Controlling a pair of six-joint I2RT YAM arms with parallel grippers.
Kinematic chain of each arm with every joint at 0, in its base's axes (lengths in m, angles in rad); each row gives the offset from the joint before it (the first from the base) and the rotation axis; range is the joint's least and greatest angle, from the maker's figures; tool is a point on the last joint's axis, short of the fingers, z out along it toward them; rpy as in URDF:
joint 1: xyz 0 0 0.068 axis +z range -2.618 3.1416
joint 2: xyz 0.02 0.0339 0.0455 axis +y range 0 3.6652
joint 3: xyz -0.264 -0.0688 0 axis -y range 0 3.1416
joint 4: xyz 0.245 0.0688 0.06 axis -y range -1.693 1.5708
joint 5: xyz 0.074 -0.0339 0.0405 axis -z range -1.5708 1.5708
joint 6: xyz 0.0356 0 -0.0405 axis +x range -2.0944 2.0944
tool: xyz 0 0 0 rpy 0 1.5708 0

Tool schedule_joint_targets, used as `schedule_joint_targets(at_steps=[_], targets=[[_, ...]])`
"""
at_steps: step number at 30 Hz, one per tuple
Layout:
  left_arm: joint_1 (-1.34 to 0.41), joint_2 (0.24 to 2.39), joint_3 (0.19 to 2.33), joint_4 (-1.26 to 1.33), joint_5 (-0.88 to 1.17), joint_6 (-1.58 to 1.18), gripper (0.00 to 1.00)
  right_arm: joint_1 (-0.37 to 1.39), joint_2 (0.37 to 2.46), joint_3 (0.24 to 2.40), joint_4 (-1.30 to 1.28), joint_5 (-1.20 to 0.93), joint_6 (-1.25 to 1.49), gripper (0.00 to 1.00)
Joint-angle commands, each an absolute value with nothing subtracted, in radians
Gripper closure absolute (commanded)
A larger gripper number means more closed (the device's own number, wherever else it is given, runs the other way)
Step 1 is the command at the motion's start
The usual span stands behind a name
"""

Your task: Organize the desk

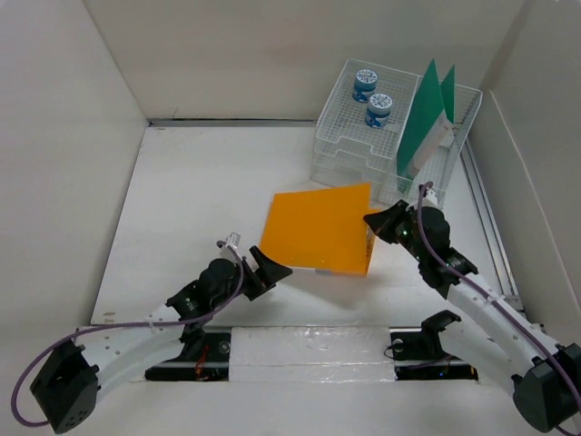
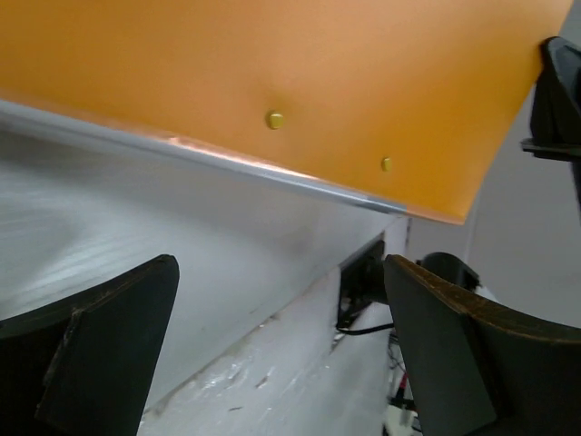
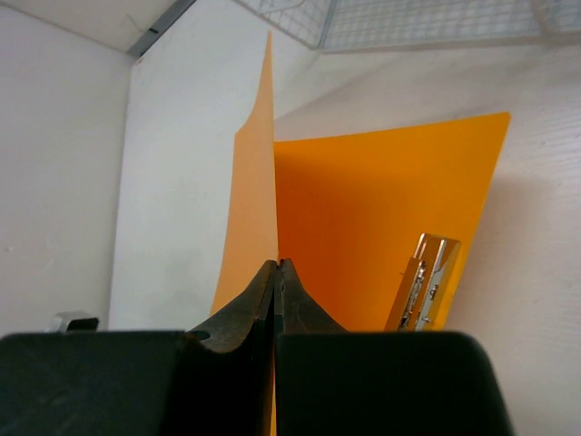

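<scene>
An orange folder [image 1: 318, 227] hangs partly open above the white desk [image 1: 191, 209], one cover raised. My right gripper [image 1: 375, 221] is shut on the edge of the raised cover [image 3: 254, 209]; the lower cover [image 3: 372, 227] with its metal clip [image 3: 425, 282] hangs beneath. My left gripper [image 1: 272, 271] is open and empty at the folder's near left corner, just clear of it. In the left wrist view the folder [image 2: 272, 82] fills the top, above my open fingers [image 2: 454, 345].
A wire-mesh organizer rack [image 1: 390, 136] stands at the back right, holding two blue-lidded jars [image 1: 371, 95] and upright green folders [image 1: 425, 118]. Off-white walls enclose the desk. A metal rail [image 1: 490, 218] runs along the right edge.
</scene>
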State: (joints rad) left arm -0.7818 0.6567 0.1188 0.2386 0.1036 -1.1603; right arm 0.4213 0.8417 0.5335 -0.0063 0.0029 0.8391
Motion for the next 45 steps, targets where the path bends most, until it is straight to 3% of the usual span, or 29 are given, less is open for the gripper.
schedule_joint_targets(at_steps=[1,7,13,18,26,29,30,32,33,34,36,38,39,40,42,43,45], targets=[[-0.821,0.725,0.104,0.527,0.106,-1.313,0.05,0.465,0.808,0.519,0.086,0.021,0.91,1.0],[-0.911,0.928,0.138,0.681,0.011,-1.416,0.03,0.538,0.808,0.5,0.129,0.035,0.974,1.0],[-1.072,0.977,0.172,0.635,-0.246,-1.469,0.01,0.575,0.784,0.477,0.163,0.066,1.043,1.0],[-1.072,1.032,0.161,0.629,-0.359,-1.52,0.03,0.575,0.773,0.45,0.144,0.052,1.097,1.0],[-1.081,1.265,0.189,0.744,-0.361,-1.562,0.06,0.584,0.739,0.411,0.135,0.02,1.141,1.0],[-1.091,1.26,0.17,0.781,-0.388,-1.545,0.28,0.584,0.721,0.394,0.134,0.008,1.15,1.0],[-1.091,1.244,0.163,0.796,-0.4,-1.539,0.57,0.584,0.718,0.394,0.124,0.008,1.149,1.0],[-1.091,1.195,0.155,0.799,-0.417,-1.502,0.74,0.584,0.713,0.394,0.085,0.012,1.149,1.0],[-1.091,1.177,0.158,0.789,-0.425,-1.487,0.92,0.584,0.709,0.394,0.072,0.018,1.149,1.0],[-1.091,1.161,0.163,0.751,-0.429,-1.452,1.0,0.584,0.709,0.393,0.054,0.024,1.149,1.0],[-1.091,1.103,0.181,0.697,-0.437,-1.43,1.0,0.584,0.707,0.393,0.025,0.047,1.138,1.0],[-1.091,1.037,0.164,0.67,-0.442,-1.413,1.0,0.584,0.713,0.397,0.003,0.054,1.091,0.94],[-1.091,1.014,0.155,0.667,-0.439,-1.414,1.0,0.584,0.728,0.435,-0.058,0.066,1.018,0.86],[-1.091,0.993,0.149,0.651,-0.433,-1.408,1.0,0.594,0.733,0.466,-0.157,0.096,0.976,0.66],[-1.091,0.919,0.155,0.602,-0.411,-1.388,1.0,0.632,0.736,0.527,-0.251,0.152,0.907,0.51],[-1.091,0.896,0.163,0.538,-0.402,-1.375,1.0,0.656,0.723,0.573,-0.315,0.208,0.853,0.37],[-1.091,0.821,0.181,0.479,-0.367,-1.358,1.0,0.722,0.706,0.607,-0.363,0.25,0.813,0.22]])
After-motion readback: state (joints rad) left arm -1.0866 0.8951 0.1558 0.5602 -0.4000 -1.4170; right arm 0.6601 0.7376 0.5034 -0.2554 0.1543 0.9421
